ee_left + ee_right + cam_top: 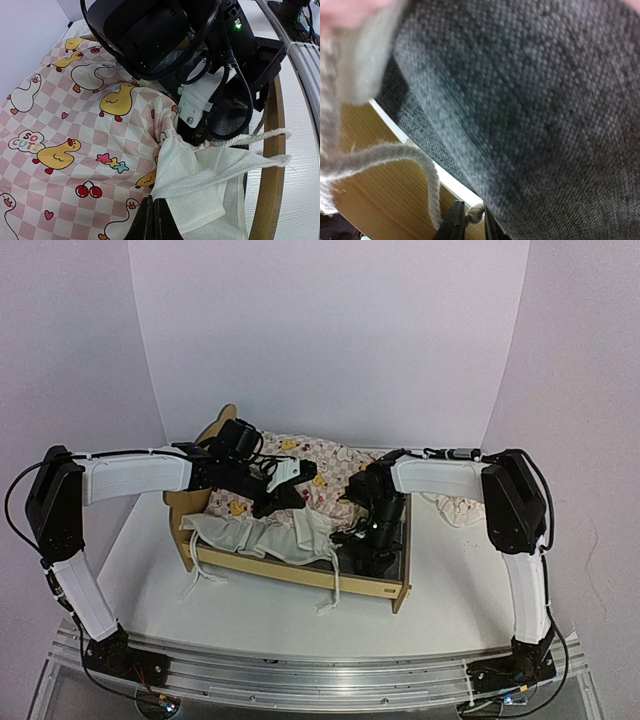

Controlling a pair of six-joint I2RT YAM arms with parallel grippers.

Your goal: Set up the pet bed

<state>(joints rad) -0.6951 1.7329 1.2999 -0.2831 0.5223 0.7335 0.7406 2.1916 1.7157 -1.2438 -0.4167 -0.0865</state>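
Observation:
The pet bed (300,575) is a light-wood frame with an eared headboard (215,430) at the left. The pink duck quilt (320,465) lies bunched over it, its cream underside (260,535) just inside the near rail. My left gripper (275,490) is over the bed's middle. In the left wrist view it (152,220) is shut on the quilt's cream edge (200,185). My right gripper (365,540) is low inside the foot end. In the right wrist view it (472,225) pinches the knotted end of a cream cord (427,175) against the dark grey base (535,100).
A small pink and cream cloth piece (455,508) lies on the table right of the bed. The right arm (165,35) fills the top of the left wrist view, close to the left gripper. The bed's wooden rail (270,165) runs beside the cream fabric.

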